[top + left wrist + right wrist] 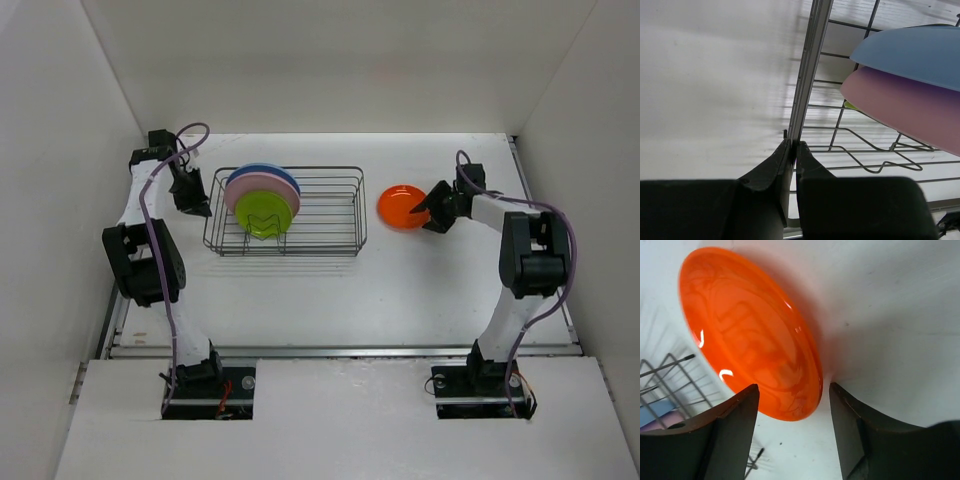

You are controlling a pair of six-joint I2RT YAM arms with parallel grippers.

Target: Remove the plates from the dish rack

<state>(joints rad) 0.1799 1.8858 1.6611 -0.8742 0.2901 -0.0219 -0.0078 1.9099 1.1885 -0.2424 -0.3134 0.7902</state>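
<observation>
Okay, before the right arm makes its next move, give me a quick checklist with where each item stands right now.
1. Orange plate out of the dish rack and on the table: ok.
2. Right gripper open: ok.
3. Right gripper clear of the orange plate: not ok, the plate's rim sits between the fingers.
4. Left gripper shut on the dish rack's end rim, steadying it: ok.
5. Blue plate, pink plate and lime green plate upright in the rack, waiting to be unloaded: ok.
6. Free table beside the orange plate for another plate: ok.
</observation>
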